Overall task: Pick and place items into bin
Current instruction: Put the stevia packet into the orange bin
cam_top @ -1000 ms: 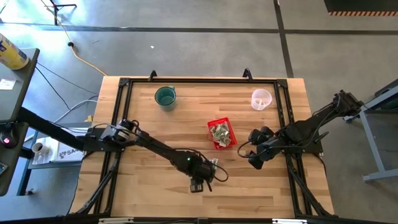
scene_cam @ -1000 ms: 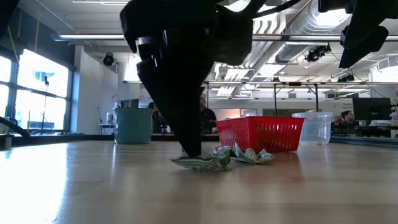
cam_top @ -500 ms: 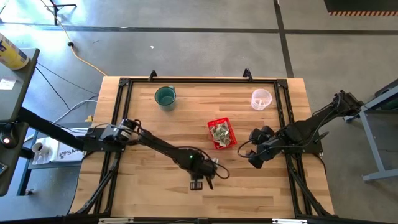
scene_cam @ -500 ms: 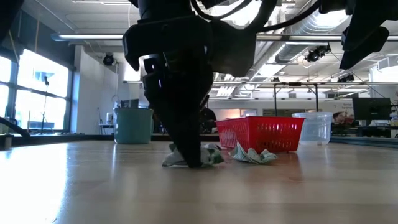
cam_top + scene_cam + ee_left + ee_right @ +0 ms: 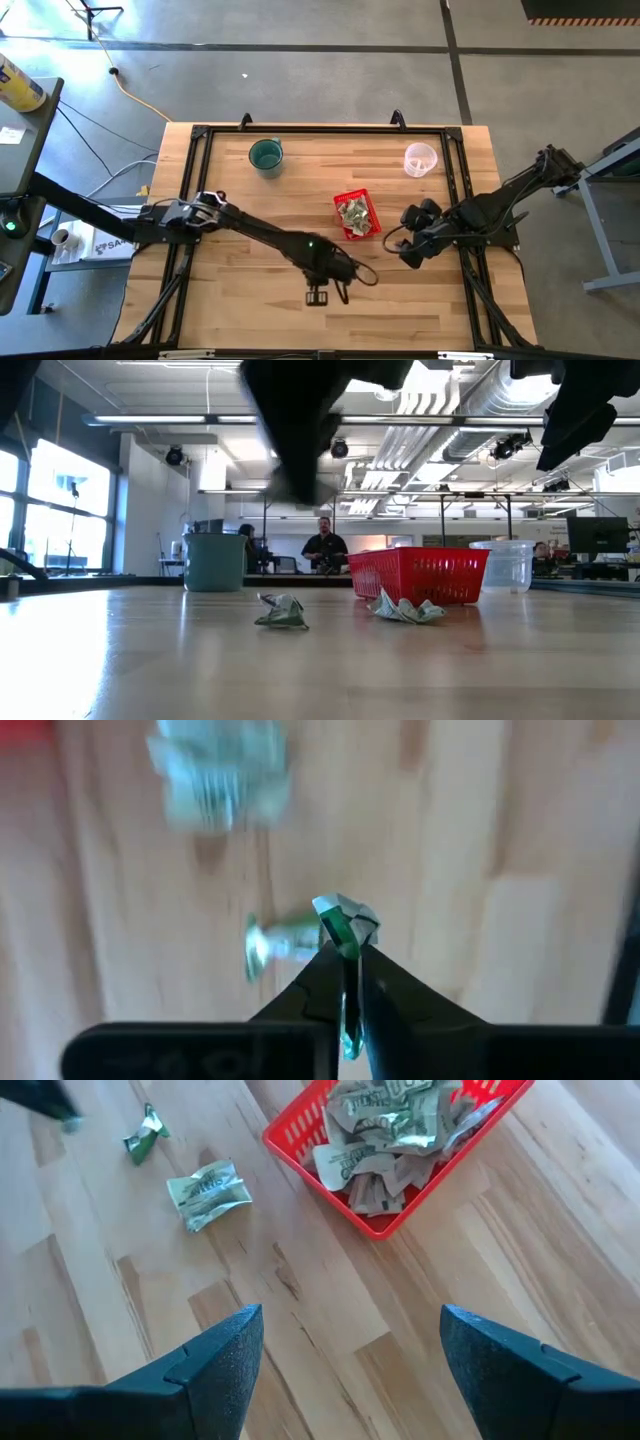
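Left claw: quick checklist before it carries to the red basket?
1. Grip: left claw is shut on a small green piece: ok.
2. Height: in the low view the claw hangs well above the table: ok.
3. Red basket upright, top open: ok.
4. Room in the basket: pieces are heaped near the rim: cannot tell.
5. Right claw open, empty, beside the basket, not over it: ok.
6. Table cleared: two loose pieces lie near the basket: not ok.

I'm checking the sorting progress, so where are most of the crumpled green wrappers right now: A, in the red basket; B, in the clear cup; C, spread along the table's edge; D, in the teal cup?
A: the right wrist view shows the red basket piled with wrappers.
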`<control>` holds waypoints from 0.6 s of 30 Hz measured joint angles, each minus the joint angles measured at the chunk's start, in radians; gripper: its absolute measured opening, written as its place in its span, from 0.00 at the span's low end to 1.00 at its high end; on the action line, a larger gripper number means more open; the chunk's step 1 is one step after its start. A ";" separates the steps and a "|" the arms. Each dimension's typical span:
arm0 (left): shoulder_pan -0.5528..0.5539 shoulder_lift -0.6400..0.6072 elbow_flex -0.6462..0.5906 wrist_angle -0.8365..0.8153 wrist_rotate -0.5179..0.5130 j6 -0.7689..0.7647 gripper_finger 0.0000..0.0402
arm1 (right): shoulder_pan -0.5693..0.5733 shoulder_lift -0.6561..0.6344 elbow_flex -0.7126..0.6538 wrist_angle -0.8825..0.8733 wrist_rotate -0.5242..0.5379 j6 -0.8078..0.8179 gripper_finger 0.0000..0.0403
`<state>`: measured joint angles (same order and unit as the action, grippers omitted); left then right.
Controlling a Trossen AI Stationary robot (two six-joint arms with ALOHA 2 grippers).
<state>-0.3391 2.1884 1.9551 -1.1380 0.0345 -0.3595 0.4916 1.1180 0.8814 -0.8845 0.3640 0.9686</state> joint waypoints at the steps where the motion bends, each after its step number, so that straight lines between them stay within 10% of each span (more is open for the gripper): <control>1: 0.006 -0.001 0.032 0.001 -0.012 0.019 0.15 | 0.000 -0.003 0.000 0.000 0.005 -0.001 0.73; 18: 0.327 0.013 0.139 0.241 -0.123 0.170 0.15 | 0.048 -0.197 0.000 -0.040 0.127 0.103 0.73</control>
<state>-0.0123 2.2013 2.0941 -0.8973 -0.0880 -0.1896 0.5396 0.9213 0.8814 -0.9241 0.4911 1.0716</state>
